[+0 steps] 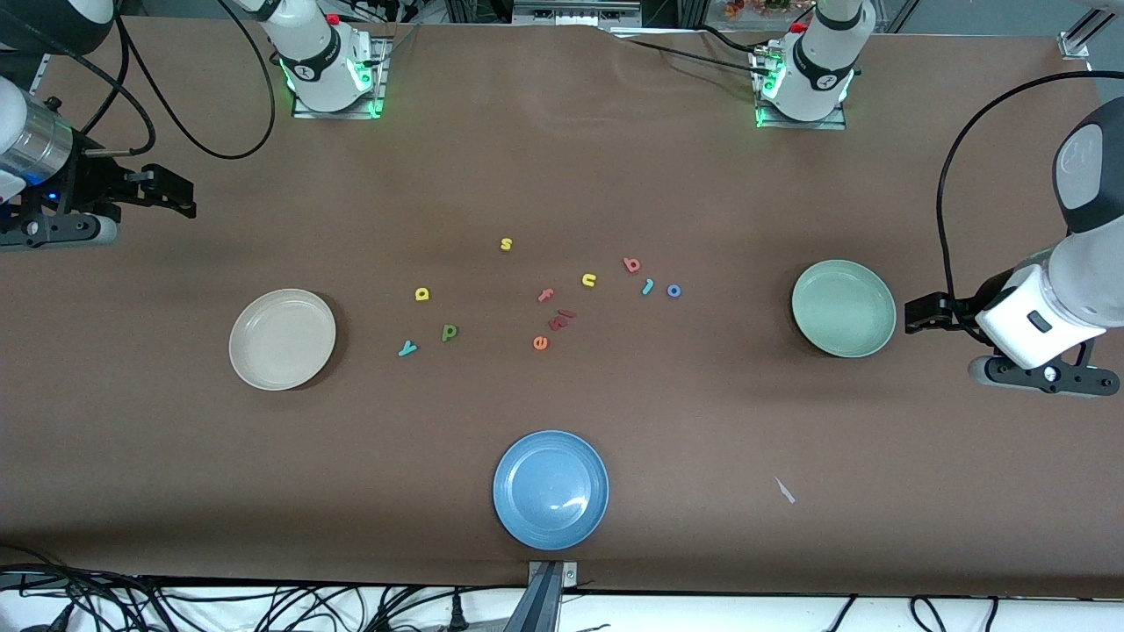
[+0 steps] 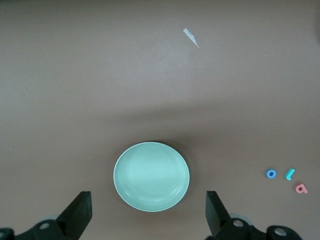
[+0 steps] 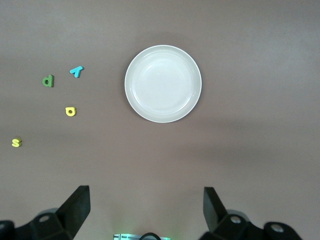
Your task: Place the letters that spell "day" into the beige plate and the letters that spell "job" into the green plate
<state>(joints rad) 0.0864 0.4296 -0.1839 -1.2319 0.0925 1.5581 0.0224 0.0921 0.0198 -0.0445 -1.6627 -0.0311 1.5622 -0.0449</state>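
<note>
Front view: the beige plate [image 1: 282, 339] sits at middle left of the frame and the green plate [image 1: 844, 308] at middle right. Both are empty. The tiny letters lie between them. The yellow rounded letter [image 1: 422, 294], the green p-like letter [image 1: 450, 332] and the teal "y" [image 1: 407, 348] sit just right of the beige plate. The red-pink "b" [image 1: 631, 264], the teal "j" [image 1: 648, 286] and the blue "o" [image 1: 673, 290] make a short row left of the green plate. The right gripper [image 1: 180, 195] waits at the upper left edge, over bare table. The left gripper [image 1: 913, 314] hangs at the right edge, just beside the green plate.

Left wrist view: the left jaws stand wide apart and hold nothing. The green plate [image 2: 151, 176] is between them. The "job" letters sit at the lower right edge.

Right wrist view: the right jaws are also wide apart and empty. The beige plate [image 3: 163, 83] is at top middle, with the "day" letters at upper left. So I think each arm is nearer its own word.
</note>
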